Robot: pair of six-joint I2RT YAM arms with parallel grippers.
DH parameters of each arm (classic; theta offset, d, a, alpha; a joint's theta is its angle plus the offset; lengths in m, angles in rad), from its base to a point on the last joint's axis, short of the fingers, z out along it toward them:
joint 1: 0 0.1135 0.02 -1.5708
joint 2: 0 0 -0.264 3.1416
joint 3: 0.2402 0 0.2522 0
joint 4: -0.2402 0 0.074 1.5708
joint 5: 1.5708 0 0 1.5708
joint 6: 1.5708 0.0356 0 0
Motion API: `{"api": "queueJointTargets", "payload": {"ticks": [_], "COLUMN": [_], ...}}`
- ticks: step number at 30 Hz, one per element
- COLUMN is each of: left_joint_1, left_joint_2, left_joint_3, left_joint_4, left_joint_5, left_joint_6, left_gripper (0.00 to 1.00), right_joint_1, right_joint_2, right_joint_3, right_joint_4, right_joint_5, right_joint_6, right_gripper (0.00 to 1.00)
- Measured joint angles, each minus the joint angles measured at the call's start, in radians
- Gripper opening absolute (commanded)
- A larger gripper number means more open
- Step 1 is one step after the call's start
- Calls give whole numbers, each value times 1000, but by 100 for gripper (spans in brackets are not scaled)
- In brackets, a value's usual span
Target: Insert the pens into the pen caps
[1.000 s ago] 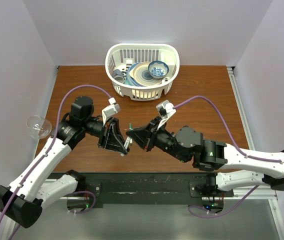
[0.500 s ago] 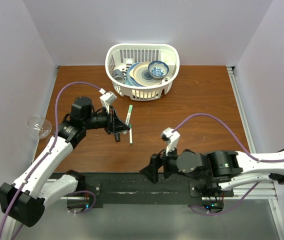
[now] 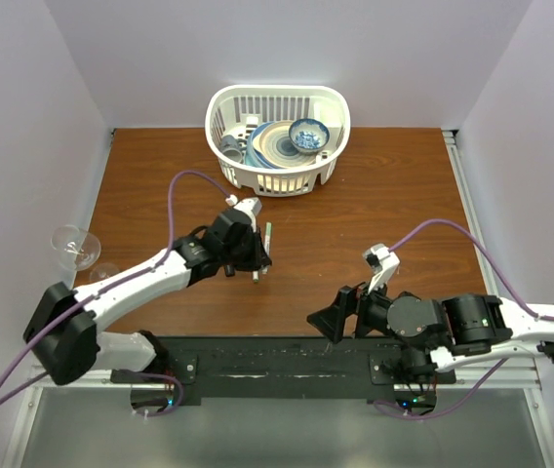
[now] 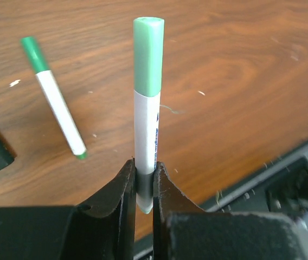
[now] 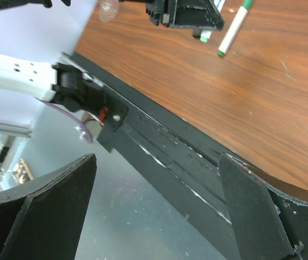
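1. Held pen (image 4: 146,130), with green cap (image 4: 148,54) seated on its far end, stands over the table (image 4: 241,81).
2. Left gripper (image 4: 144,179) is pinched shut on the pen's bare end.
3. Second pen (image 4: 61,114) lies flat just beside it, likewise capped.
4. Right gripper (image 5: 154,211) is spread wide and empty at the table's near edge.
5. Judgement: capping looks done. The next move is to lower the held pen and let go.

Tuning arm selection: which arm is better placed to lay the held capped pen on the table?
Left: its jaws clamp that pen; the right gripper sits open at the near edge.
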Motion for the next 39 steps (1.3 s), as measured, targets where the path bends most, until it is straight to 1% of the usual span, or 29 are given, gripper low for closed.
{"api": "queueJointTargets", "payload": {"ticks": [3,7,8,9,13,15,20,21,24,28,31,32,35,37,38,39], "left_joint_1": [-18,-45,-49,-53,-56,-58,-62,-62,-62,-62,-62,-62,-62,-62,-62,-62], "left_joint_2": [71,177,204,234,319,344,368,372,379,376,349,328,224,142,93,41], "left_joint_3": [0,3,8,15,39,49,53,53,53,53,53,53,54,57,59,60], "left_joint_4": [19,48,50,52,65,74,85,86,85,92,89,88,84,84,85,91], "left_joint_5": [-72,-126,-133,-138,-156,-161,-169,-169,-169,-168,-167,-167,-166,-159,-151,-141], "left_joint_6": [-42,-77,-82,-87,-108,-113,-125,-129,-137,-140,-135,-130,-95,-64,-44,-22], "left_gripper": [0,1,3,8,13,17,25,29,36,42,57,66,85,91,100,100], "right_joint_1": [0,0,0,0,0,0,0,0,0,0,0,0,0,0,0,0], "right_joint_2": [1,4,8,12,26,31,39,39,33,29,28,27,25,26,26,29], "right_joint_3": [-11,-41,-45,-47,-49,-49,-49,-49,-49,-49,-49,-49,-49,-48,-45,-37], "right_joint_4": [-39,-64,-68,-70,-72,-73,-88,-89,-93,-116,-131,-134,-134,-134,-136,-140], "right_joint_5": [0,-4,-5,-5,-5,-6,-7,-7,-4,5,18,19,27,39,46,53], "right_joint_6": [28,52,57,61,75,81,98,101,103,109,113,113,108,101,91,82], "right_gripper": [98,98,98,98,98,98,98,98,98,98,98,98,99,99,99,99]}}
